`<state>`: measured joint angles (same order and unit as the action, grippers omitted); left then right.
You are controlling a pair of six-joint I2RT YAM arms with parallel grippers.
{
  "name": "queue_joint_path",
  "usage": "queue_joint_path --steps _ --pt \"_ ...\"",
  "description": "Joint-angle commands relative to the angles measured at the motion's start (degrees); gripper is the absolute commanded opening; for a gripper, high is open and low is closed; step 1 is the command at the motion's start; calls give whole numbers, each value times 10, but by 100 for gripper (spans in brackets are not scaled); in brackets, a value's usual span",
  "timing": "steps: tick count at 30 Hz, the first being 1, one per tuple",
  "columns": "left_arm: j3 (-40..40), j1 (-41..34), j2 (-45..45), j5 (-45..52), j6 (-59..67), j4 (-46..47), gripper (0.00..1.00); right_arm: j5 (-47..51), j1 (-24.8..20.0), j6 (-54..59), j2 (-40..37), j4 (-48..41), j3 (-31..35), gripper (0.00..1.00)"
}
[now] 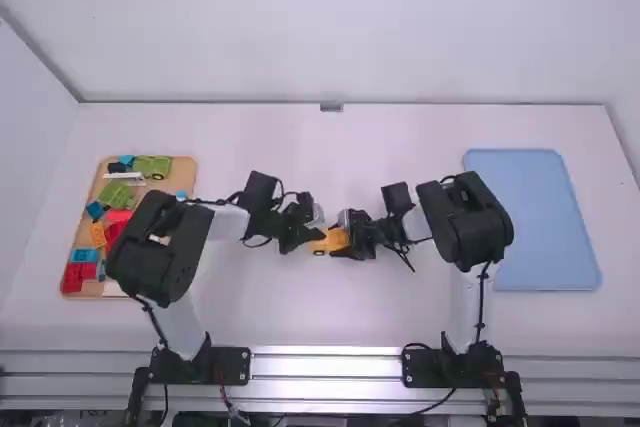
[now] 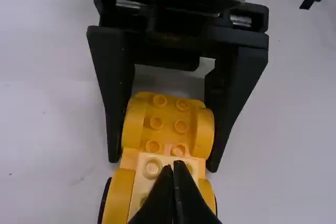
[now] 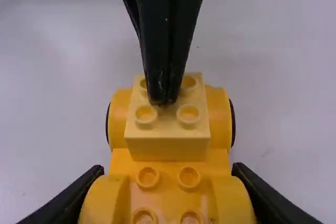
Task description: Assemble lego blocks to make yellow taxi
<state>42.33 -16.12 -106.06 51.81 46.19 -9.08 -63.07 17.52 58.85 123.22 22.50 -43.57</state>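
Note:
My left gripper point(image 1: 316, 237) and my right gripper point(image 1: 346, 240) meet over the yellow car base point(image 1: 336, 239) at mid-table. From the left wrist, the left gripper point(image 2: 176, 167) is shut with nothing between its fingers, its tips at the top of a pale yellow block point(image 2: 152, 168). This block point(image 3: 168, 142) sits across one end of the car base point(image 3: 168, 195), between two round yellow fenders with black wheels. At the other end, the right gripper point(image 3: 168, 170) is shut on the base, one finger along each side.
A wooden tray point(image 1: 183, 173) with several coloured blocks lies at the left, partly behind the left arm. At the right is a blue tray point(image 1: 530, 217), beside the right arm.

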Motion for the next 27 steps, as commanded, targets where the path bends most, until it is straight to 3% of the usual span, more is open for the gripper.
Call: queue_joint_path --steps 1,7,16,21,27 --pt "-30 -3 -41 -127 -7 3 2 16 1 -35 9 -7 -8 57" --pt "17 12 7 -57 -7 16 3 16 1 -33 9 -7 -7 57" --pt "57 38 140 -60 12 70 2 50 2 -33 9 -7 -9 57" --pt "56 64 212 -123 -44 74 13 73 1 -33 9 0 -11 57" --pt "56 67 233 -160 -49 89 20 97 1 -35 9 -5 -18 57"
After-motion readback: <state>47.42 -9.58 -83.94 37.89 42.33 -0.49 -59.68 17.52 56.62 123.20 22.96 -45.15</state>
